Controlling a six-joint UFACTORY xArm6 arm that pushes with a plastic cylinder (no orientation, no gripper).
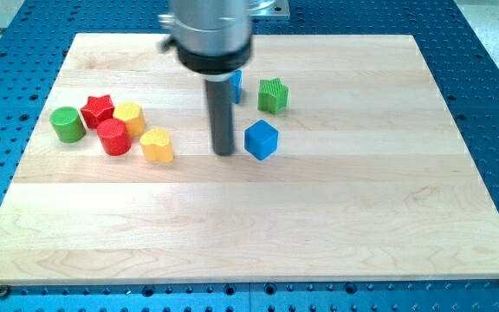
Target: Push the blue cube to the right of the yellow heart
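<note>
No writing or label can be read anywhere; the arm hangs straight down from the view's top, and it carries no pincer, only a rod. My tip [224, 152] rests on the desk [319, 217], just left of the blue cube [262, 139]. The yellow heart [157, 145] lies further left, beside a red cylinder [113, 137].

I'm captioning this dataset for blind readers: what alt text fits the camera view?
My tip rests on a wooden board just to the view's left of a blue cube, with a yellow heart further left. A red star, red cylinder, green cylinder and another yellow block cluster at left.
</note>
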